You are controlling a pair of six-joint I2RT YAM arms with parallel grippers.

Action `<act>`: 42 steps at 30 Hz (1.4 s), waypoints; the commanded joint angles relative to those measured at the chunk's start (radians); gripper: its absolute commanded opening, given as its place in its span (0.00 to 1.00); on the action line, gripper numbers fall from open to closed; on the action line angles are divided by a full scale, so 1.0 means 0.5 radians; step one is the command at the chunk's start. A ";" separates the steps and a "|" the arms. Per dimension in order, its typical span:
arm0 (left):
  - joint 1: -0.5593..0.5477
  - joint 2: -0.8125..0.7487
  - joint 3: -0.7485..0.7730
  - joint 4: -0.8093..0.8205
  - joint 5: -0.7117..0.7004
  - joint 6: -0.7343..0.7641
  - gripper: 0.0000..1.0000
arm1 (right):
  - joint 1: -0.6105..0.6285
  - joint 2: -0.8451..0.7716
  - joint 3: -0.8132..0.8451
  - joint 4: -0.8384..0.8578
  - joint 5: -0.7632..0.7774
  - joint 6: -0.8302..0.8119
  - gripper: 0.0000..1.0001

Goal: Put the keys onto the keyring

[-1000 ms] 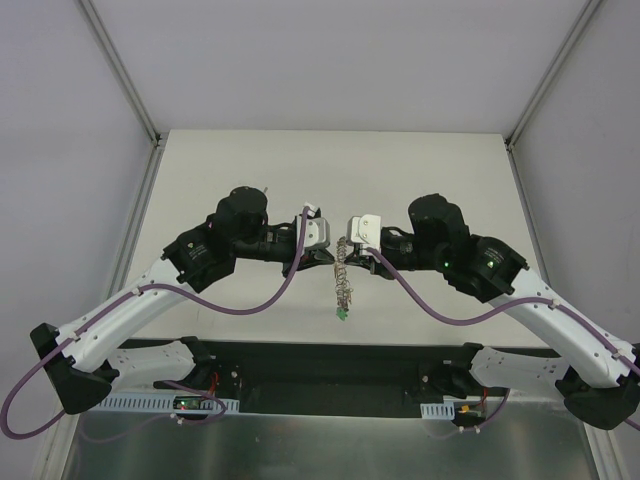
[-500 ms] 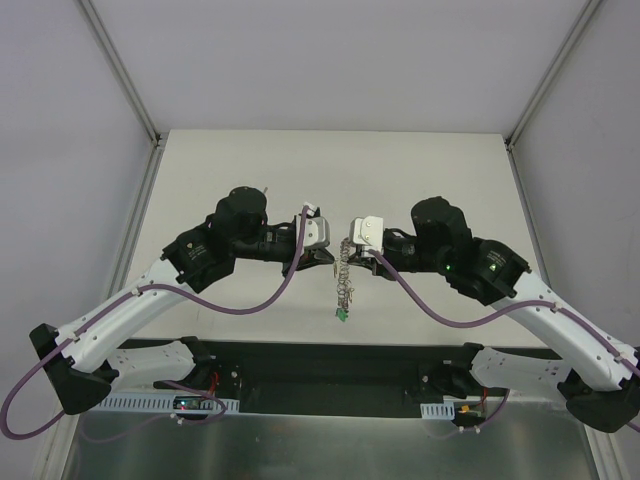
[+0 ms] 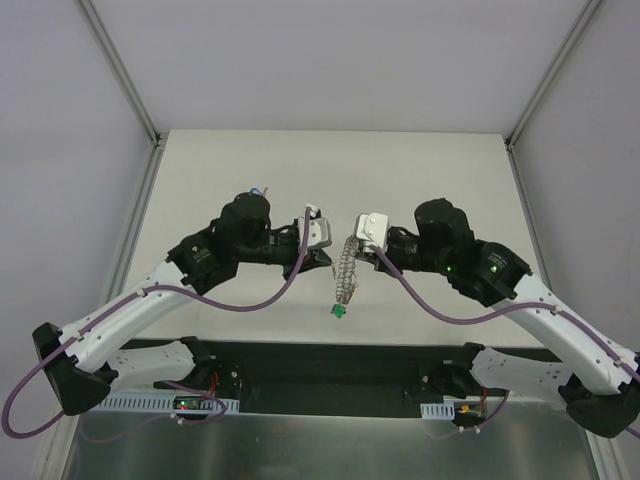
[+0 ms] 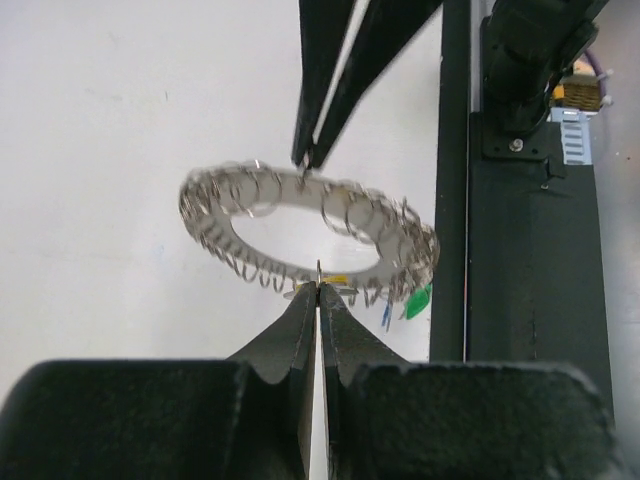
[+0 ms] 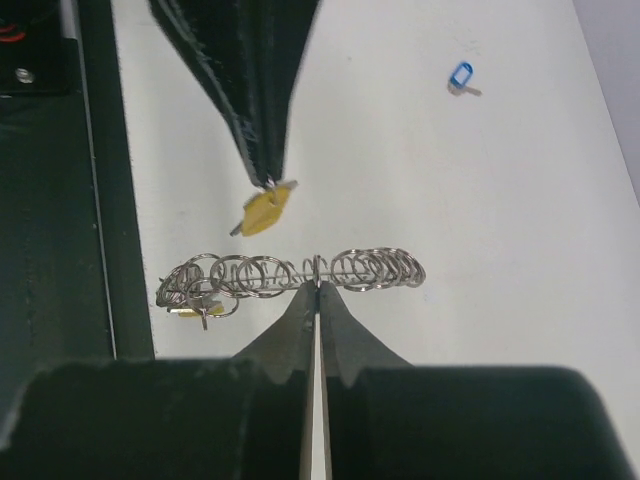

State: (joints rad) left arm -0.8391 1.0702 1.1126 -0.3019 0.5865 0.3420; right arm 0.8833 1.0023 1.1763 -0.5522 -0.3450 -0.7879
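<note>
The keyring [image 3: 345,272] is held in the air between the two arms, a flat grey disc edged with wire loops. It shows tilted in the left wrist view [image 4: 310,235] and edge-on in the right wrist view [image 5: 290,272]. My right gripper [image 5: 318,285] is shut on the ring's rim. My left gripper [image 4: 318,290] is shut on a yellow-tagged key [image 5: 262,212], held just beside the ring's opposite rim. A green tag [image 3: 340,311], a blue one [image 4: 386,316] and another yellow tag [image 5: 190,312] hang from the loops. A blue-tagged key [image 5: 460,76] lies on the table.
The white table [image 3: 440,170] is walled on three sides. A black strip [image 3: 330,365] with the arm bases runs along its near edge, below the hanging ring.
The ring has tilted, its top now leaning right and its lower end with the green tag swung a little left. The left gripper has shifted slightly nearer and lower.
</note>
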 commanded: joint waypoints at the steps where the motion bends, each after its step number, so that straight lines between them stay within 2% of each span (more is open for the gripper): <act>1: -0.022 -0.045 -0.175 0.030 -0.191 -0.107 0.00 | -0.107 -0.142 -0.064 0.132 0.199 0.085 0.01; 8: -0.022 0.028 -0.397 -0.089 -0.338 -0.221 0.00 | -0.211 -0.357 -0.236 0.218 0.601 0.174 0.01; 12: -0.022 0.237 -0.384 -0.114 -0.369 -0.218 0.00 | -0.233 -0.464 -0.324 0.322 0.822 0.201 0.01; 21: -0.018 1.211 0.035 -0.123 -0.271 -0.162 0.00 | -0.269 -0.618 -0.420 0.377 0.985 0.229 0.01; 25: -0.022 1.489 0.290 -0.081 -0.292 -0.205 0.00 | -0.279 -0.685 -0.432 0.371 1.046 0.226 0.01; 27: -0.019 1.556 0.309 0.014 -0.323 -0.251 0.00 | -0.285 -0.704 -0.438 0.359 1.070 0.223 0.01; 35: -0.018 1.673 0.226 0.731 -0.391 -0.451 0.00 | -0.325 -0.756 -0.444 0.328 1.132 0.211 0.01; 38: -0.018 1.667 0.174 1.041 -0.397 -0.518 0.00 | -0.331 -0.762 -0.438 0.322 1.147 0.205 0.01; 42: -0.018 1.682 0.183 1.297 -0.372 -0.595 0.00 | -0.346 -0.787 -0.432 0.325 1.166 0.192 0.01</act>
State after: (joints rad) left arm -0.8391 1.9076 1.1965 0.1162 0.3969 0.1070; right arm 0.7212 0.6323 0.9504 -0.4496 0.1997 -0.6899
